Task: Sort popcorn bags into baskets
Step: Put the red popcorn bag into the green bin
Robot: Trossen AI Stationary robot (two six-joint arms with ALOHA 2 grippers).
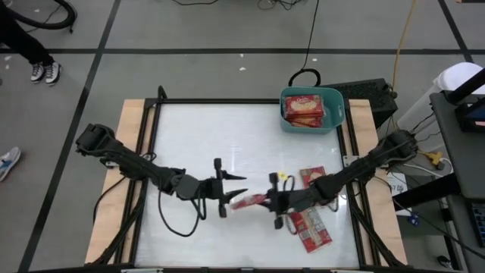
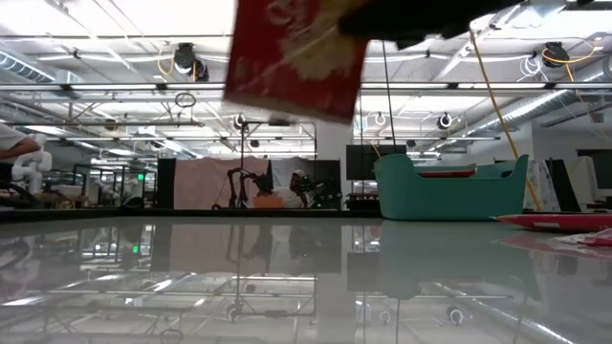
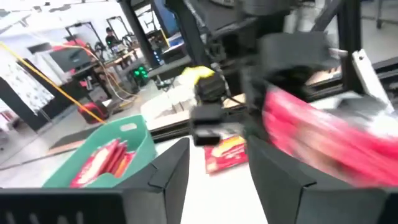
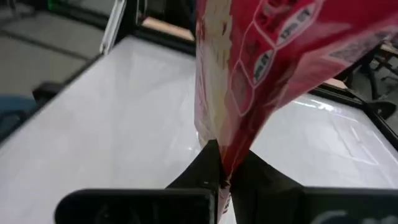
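Note:
One red popcorn bag (image 1: 250,201) hangs in the air over the table's near middle, with my right gripper (image 1: 270,202) shut on it. In the low view this bag (image 2: 296,57) sits high above the tabletop. My left gripper (image 1: 239,186) stands open and level just left of the bag's free end; in the left wrist view the blurred bag (image 3: 323,137) lies beside its fingers, not between them. The teal basket (image 1: 339,114) stands at the far right with popcorn bags (image 1: 305,108) lying flat inside. More bags (image 1: 311,227) lie flat on the table under my right arm. My right gripper pinches one end of the bag (image 4: 225,155) between its two fingers. The fingers come roughly level from the table's right side. The bag sticks out beyond the fingers toward my left gripper, lifted clear of the table.
A loose bag (image 1: 312,176) lies on the table's right part near the edge. A black box (image 1: 371,95) sits behind the basket, off the table. The table's left and far middle (image 1: 212,129) hold nothing. A person's feet (image 1: 44,70) show on the floor at far left.

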